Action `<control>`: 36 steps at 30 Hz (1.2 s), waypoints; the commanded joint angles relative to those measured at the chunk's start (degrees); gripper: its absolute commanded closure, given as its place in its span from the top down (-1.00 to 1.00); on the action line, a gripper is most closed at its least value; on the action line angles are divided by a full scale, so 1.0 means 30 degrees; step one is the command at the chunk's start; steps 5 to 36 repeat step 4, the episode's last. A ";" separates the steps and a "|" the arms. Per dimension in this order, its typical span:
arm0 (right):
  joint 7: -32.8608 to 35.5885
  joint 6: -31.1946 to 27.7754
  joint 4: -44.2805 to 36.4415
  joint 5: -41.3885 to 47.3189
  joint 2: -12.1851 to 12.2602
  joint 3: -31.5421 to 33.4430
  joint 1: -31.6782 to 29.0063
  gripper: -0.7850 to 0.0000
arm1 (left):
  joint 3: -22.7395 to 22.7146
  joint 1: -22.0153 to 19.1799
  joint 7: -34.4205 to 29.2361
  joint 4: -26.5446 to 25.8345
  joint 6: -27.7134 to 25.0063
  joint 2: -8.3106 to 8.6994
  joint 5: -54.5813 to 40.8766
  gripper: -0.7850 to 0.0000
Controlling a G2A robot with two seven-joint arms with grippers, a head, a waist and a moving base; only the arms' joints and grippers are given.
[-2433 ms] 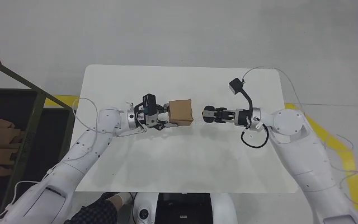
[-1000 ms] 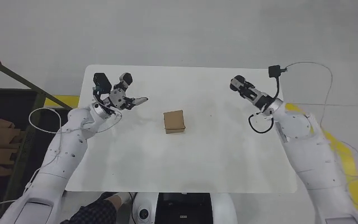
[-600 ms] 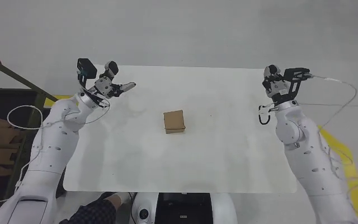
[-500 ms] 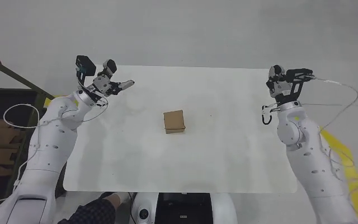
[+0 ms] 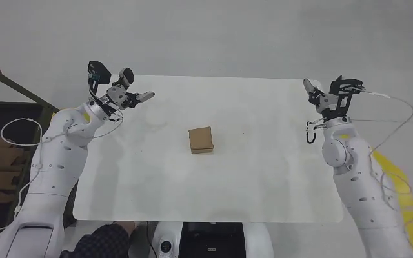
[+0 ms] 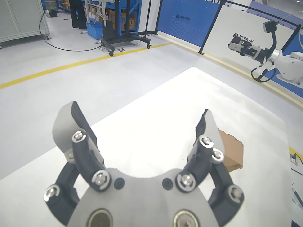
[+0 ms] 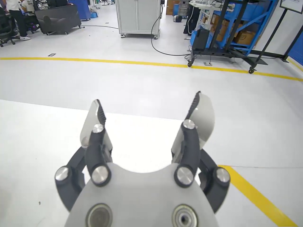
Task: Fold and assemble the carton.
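Note:
The small brown carton [image 5: 201, 139] stands closed in the middle of the white table [image 5: 258, 187], with neither gripper touching it. My left gripper [image 5: 137, 88] hangs open over the table's far left corner, well away from the carton. The left wrist view has that open gripper [image 6: 140, 114] with nothing between its fingers and the carton [image 6: 230, 150] beyond one finger. My right gripper [image 5: 312, 90] is raised over the far right corner, open and holding nothing [image 7: 148, 102].
A dark bin [image 5: 13, 155] with flat cardboard stands off the table's left side. Yellow floor tape [image 5: 387, 168] runs beside the right edge. The other arm's gripper [image 6: 234, 44] appears far off in the left wrist view.
My left gripper let go of the carton and both grippers pulled away from the middle to the far corners. The carton now rests alone, slightly nearer the front. Over the last half second the arms barely moved.

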 commanded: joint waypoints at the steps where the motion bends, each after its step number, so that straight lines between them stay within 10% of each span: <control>1: 0.0000 0.0000 0.0000 0.0000 0.0000 0.0000 0.0000 0.78 | 0.0000 0.0000 0.0000 0.0000 0.0000 0.0000 0.0000 1.00; 36: 0.0000 0.0000 0.0000 0.0000 0.0000 0.0000 0.0000 0.95 | 0.0000 0.0000 0.0000 0.0000 0.0000 0.0000 0.0000 1.00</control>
